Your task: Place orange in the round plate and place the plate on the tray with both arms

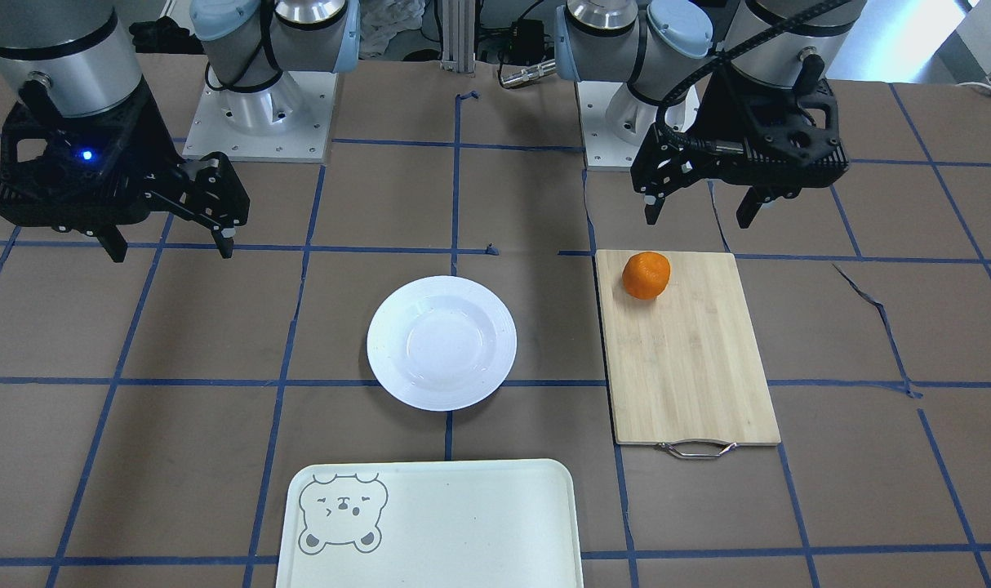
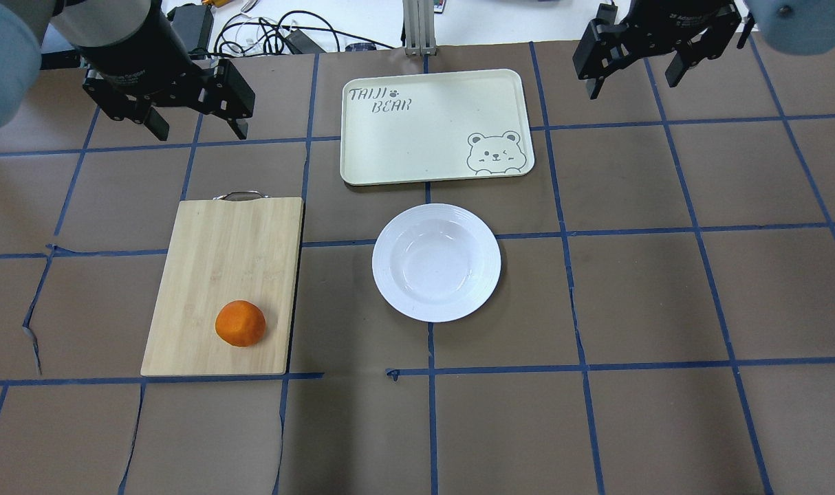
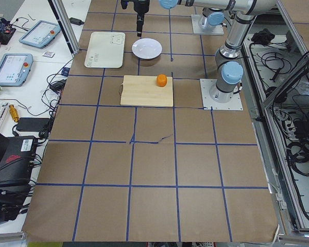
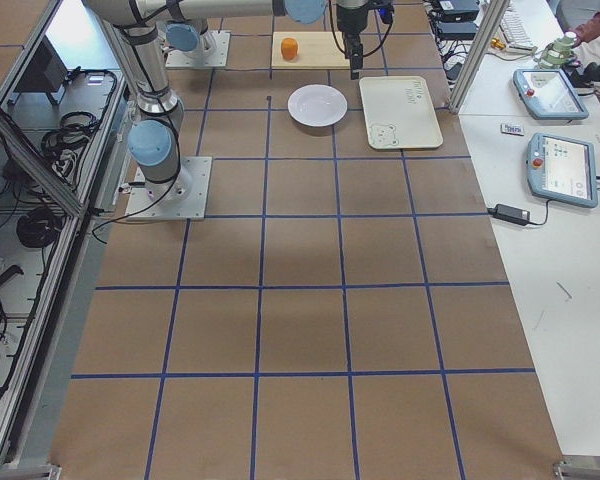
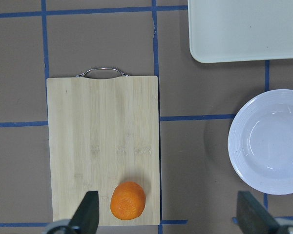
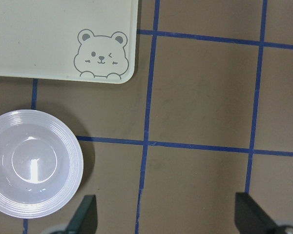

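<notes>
The orange (image 1: 646,275) (image 2: 240,323) lies near one corner of a bamboo board (image 1: 691,359). The empty white round plate (image 1: 441,343) (image 2: 436,262) sits mid-table, with the cream tray (image 1: 463,523) (image 2: 424,130) just beyond it, bear face in one corner. My left gripper (image 1: 698,216) (image 2: 201,130) hangs open, high over the board, holding nothing. My right gripper (image 1: 173,249) (image 2: 631,86) is open too, off to the tray's side. The left wrist view looks down on the orange (image 5: 128,201) and plate (image 5: 271,141). The right wrist view shows the plate (image 6: 31,163) and tray (image 6: 49,39).
The board (image 2: 225,275) has a metal handle (image 2: 239,196) pointing away from the robot. Brown paper with a blue tape grid covers the table. The two arm bases (image 1: 255,106) (image 1: 626,106) stand at the robot's edge. Side benches carry teach pendants (image 4: 565,165) and cables.
</notes>
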